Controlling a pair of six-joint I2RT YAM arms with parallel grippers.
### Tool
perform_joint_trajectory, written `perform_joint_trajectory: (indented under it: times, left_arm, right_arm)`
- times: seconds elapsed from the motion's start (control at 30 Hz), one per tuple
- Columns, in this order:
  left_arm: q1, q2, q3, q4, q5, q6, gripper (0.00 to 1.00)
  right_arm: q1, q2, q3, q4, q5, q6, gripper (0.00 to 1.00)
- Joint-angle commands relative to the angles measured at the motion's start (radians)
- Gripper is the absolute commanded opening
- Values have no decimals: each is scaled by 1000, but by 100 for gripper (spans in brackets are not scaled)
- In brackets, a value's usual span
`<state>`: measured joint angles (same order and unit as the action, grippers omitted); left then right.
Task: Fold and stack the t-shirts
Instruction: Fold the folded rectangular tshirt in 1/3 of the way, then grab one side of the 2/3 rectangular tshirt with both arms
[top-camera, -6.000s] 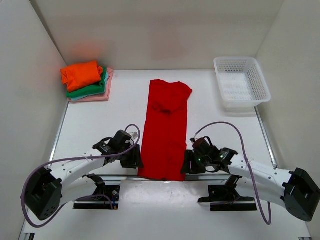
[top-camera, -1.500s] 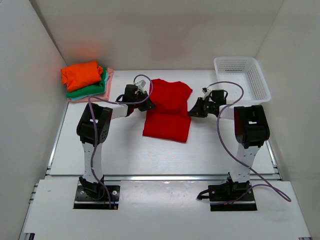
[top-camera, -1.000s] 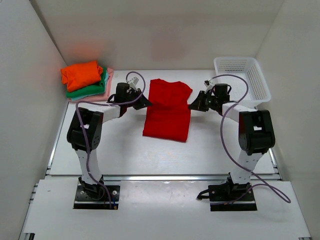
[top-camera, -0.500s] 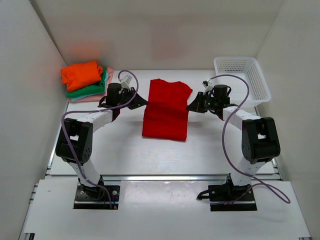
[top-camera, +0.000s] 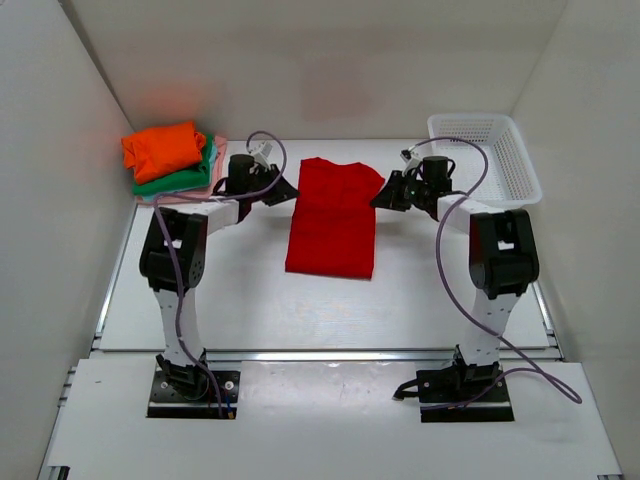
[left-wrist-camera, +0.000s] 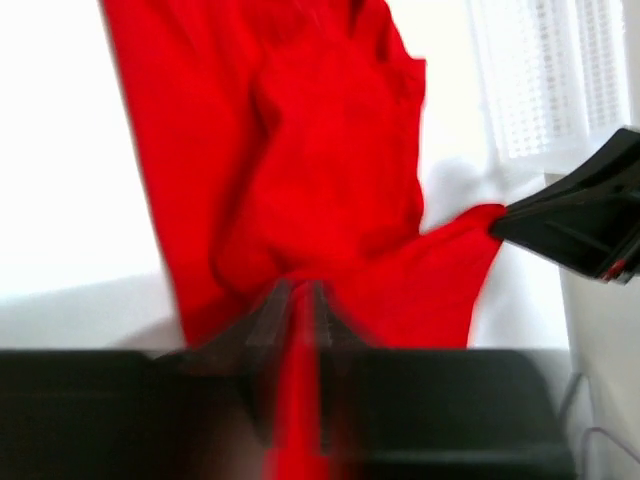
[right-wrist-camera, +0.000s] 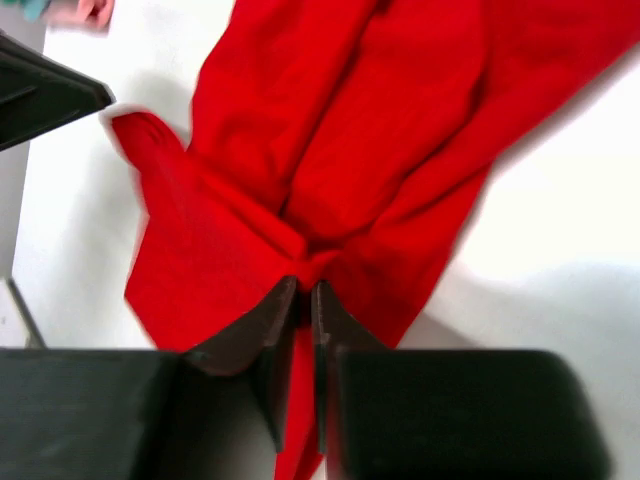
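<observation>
Top external: open table (top-camera: 220, 290) borders near edge of red t-shirt (top-camera: 332, 225).

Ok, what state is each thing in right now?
red shirt: being folded, hem held up, hem corners pinched.
left gripper: shut on red shirt's left hem corner.
right gripper: shut on its right hem corner.
orange shirt: folded, top of stack.
green shirt: folded, under orange.
pink shirt: folded, bottom.
basket: upright.
</observation>
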<state>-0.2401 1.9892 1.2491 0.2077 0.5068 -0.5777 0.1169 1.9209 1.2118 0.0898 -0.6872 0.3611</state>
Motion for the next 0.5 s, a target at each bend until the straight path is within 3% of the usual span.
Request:
perform_joint_trajectory:
  times: [0.0,0.03,0.07,0.13,0.2,0.33,0.47]
  left_arm:
    - [22,58,136,10,-37,33,8]
    - [31,81,163,15,-28,32,2]
    - [41,85,171,15,-16,19,3]
    - [62,67,136,47,4,-22,33]
    - [87,19,28,73,35,-34,29]
    - [84,-198,-222,55,38,-12,37]
    - [10,-442,-481,-22,-97,32,47]
  right_arm:
    - [-20,59,90,45,11,-42,13]
    - [-32,67,97,60,20,-42,14]
    - [-42,69,100,64,29,-44,17]
    - [-45,53,97,36,75,-44,27]
    - [-37,-9,42,7,95,-47,30]
    - [10,-173,-188,-21,179,-19,36]
    - [116,-399,-418,30,352,137,39]
